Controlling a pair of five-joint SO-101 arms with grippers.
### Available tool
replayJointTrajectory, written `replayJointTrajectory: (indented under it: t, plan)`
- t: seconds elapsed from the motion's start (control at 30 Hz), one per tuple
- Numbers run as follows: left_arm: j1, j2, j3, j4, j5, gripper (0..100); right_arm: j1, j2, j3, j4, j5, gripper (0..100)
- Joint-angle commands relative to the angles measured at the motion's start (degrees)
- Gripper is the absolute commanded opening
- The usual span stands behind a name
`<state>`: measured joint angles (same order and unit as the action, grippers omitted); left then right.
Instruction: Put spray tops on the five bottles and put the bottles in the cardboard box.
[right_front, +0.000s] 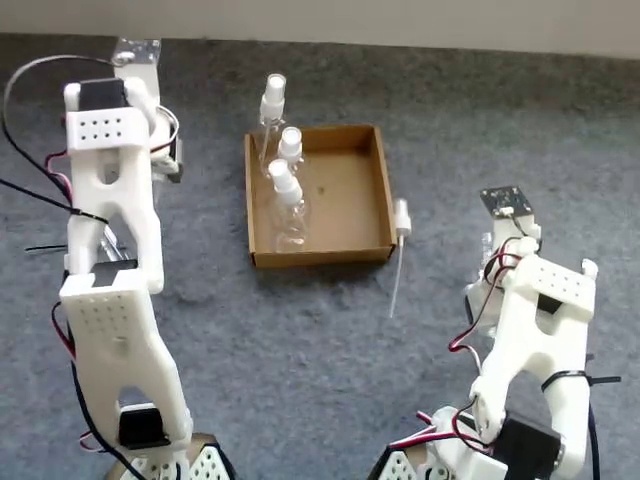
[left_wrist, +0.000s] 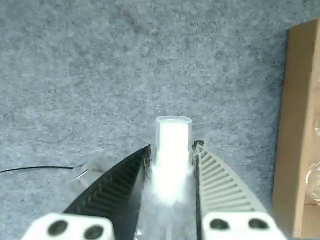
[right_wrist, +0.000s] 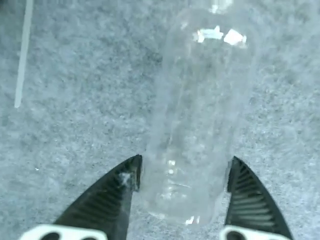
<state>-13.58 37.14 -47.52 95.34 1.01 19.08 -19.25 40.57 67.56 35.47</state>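
Observation:
My left gripper (left_wrist: 172, 150) is shut on a white spray top (left_wrist: 173, 145), held above the carpet at the far left (right_front: 150, 140). My right gripper (right_wrist: 184, 167) is open, its fingers close on either side of the base end of a clear bottle (right_wrist: 200, 115) that has no top and lies on the carpet (right_front: 487, 255). The cardboard box (right_front: 365, 195) in the middle holds three capped bottles (right_front: 290, 145) (right_front: 288, 200). One of them stands at the box's far edge. A loose spray top (right_front: 401, 216) with a long tube lies right of the box.
Another clear bottle (right_front: 136, 52) lies at the far left beneath my left arm. The box wall (left_wrist: 300, 130) is close beside my left gripper. The loose top's tube (right_wrist: 22, 55) runs near the right gripper. Grey carpet in front of the box is open.

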Motion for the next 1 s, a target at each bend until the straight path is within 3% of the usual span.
replayJointTrajectory:
  t: [0.0,0.23,0.37,0.53,0.97]
  plan:
    - [-2.07,-1.27,-9.36,5.45,-0.62,8,-0.84,-2.07,-2.15,0.84,-0.35,32.5]
    - [-4.18,-1.36,-11.38,5.54,-1.93,8,-1.10,-1.89,-2.68,-0.22,-0.62,33.6]
    - [-3.82,-1.63,-11.47,5.54,-1.85,8,-5.85,-0.48,-6.02,-2.86,-4.40,31.8]
    - [-4.18,-4.97,-11.12,5.54,-1.93,8,-8.04,10.68,-13.67,-2.86,-7.12,24.5]
    - [-3.82,-9.45,-11.12,5.54,-2.11,8,-7.87,30.64,-26.77,-3.21,-7.30,23.6]
